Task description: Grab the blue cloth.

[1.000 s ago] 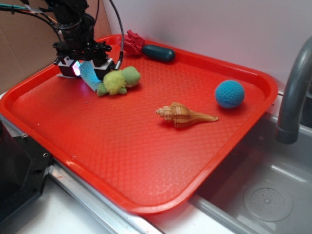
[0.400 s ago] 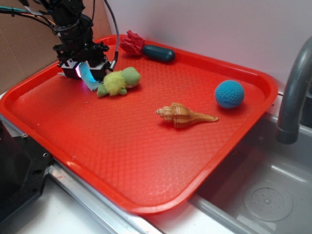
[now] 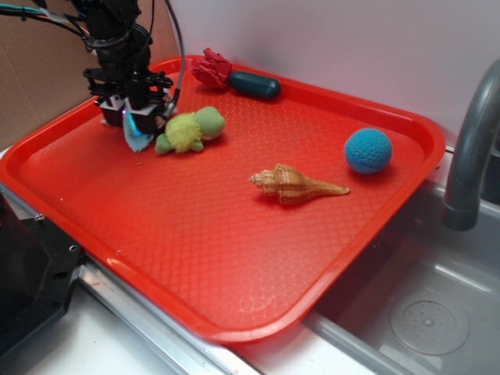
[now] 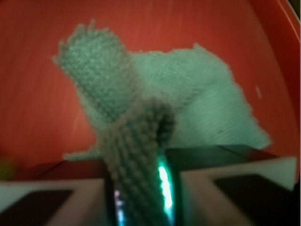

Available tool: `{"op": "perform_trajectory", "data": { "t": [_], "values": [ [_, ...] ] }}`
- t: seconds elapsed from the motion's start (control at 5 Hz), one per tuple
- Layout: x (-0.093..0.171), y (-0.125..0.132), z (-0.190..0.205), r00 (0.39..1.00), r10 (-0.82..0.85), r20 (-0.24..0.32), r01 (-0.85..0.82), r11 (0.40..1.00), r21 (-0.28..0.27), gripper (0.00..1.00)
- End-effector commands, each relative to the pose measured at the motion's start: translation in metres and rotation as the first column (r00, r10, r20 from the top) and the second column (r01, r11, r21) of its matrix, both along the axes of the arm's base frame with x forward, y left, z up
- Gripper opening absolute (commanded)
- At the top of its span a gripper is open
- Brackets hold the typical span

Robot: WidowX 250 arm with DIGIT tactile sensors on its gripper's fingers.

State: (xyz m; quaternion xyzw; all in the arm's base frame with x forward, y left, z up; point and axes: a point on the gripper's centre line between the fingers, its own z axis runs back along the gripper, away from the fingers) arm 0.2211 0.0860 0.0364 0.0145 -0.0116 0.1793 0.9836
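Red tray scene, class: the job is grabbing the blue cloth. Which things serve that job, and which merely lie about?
Part of the job:
- pale teal-blue terry cloth
- black robot gripper, shut on the cloth

Lying about:
- green plush toy
- round blue knitted ball
- striped spiral seashell
- crumpled red fabric piece
- dark teal oblong object

- I'm looking at a mock kitchen sink set-up, likely a lab bench.
- A grey tap (image 3: 469,148) rises at 3 o'clock over a steel basin (image 3: 422,312) at 5 o'clock.
- A red tray (image 3: 234,258) of toys lies across it; cardboard (image 3: 39,78) backs 10 o'clock.
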Motion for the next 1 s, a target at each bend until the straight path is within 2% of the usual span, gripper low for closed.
{"op": "perform_trajectory", "data": {
  "t": [0.0,0.2,0.4,0.6,0.8],
  "values": [
    [-0.021,-0.046,0.115,0.987,-0.158,0.015,0.156,0.984,0.081,0.00],
    [-0.059,-0.097,0.163,0.951,-0.304,0.050,0.295,0.945,0.138,0.00],
    [-0.076,-0.125,0.177,0.910,-0.405,0.093,0.383,0.904,0.192,0.00],
    [-0.091,-0.129,0.185,0.896,-0.409,0.171,0.367,0.901,0.231,0.00],
    [-0.092,-0.121,0.192,0.916,-0.350,0.194,0.309,0.927,0.212,0.00]
  ]
}}
